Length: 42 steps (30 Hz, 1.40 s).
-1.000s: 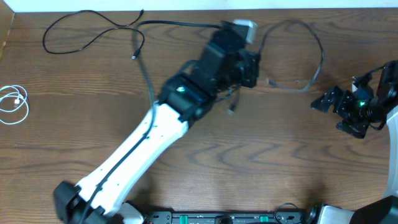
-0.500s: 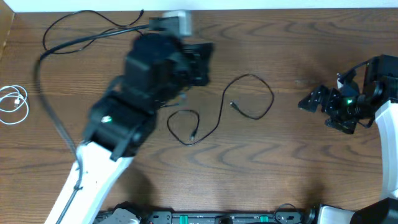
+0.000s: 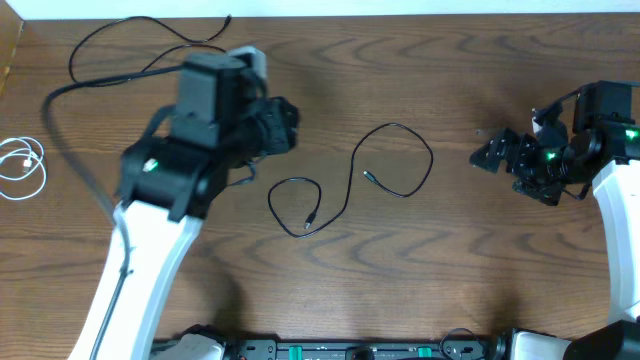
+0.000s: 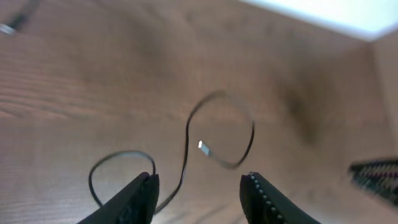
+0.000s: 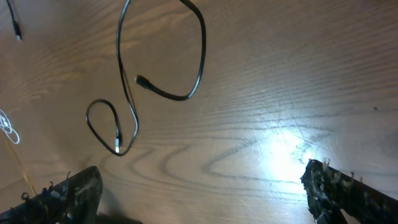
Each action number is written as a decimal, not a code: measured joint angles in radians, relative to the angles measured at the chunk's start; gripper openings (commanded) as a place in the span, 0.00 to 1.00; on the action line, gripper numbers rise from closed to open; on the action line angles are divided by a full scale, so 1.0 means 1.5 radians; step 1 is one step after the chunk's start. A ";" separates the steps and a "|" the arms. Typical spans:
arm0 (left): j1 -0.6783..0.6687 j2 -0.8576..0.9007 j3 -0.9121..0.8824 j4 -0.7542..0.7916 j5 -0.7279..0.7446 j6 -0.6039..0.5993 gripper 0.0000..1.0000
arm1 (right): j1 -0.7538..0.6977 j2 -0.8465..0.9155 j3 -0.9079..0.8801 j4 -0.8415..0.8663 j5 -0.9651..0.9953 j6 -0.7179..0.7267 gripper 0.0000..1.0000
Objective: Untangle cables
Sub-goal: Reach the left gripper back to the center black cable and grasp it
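Observation:
A black cable lies loose on the wooden table as an S-shaped curve with a small loop at each end. My left gripper hovers just up and left of it. In the left wrist view the same cable lies beyond my left gripper, which is open with nothing between its fingers. A second black cable lies at the back left of the table. A white cable is coiled at the far left. My right gripper stands open at the right, with the black cable well ahead of it.
A thicker black wire belonging to the left arm curves across the left side of the table. The white back edge bounds the table at the top.
My left arm swung from the top centre over to the left, opened and let go of the black cable, which now lies spread in the middle. The right gripper shifted slightly left.

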 measured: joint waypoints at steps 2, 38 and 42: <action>-0.015 0.037 0.000 -0.013 0.010 0.010 0.52 | 0.005 0.000 0.000 0.003 0.000 0.006 0.99; -0.181 0.527 0.000 0.098 -0.098 0.114 0.57 | 0.033 0.000 0.000 0.016 0.007 0.013 0.99; -0.201 0.527 0.000 0.099 -0.126 0.114 0.53 | 0.033 0.000 0.000 0.016 0.006 0.013 0.99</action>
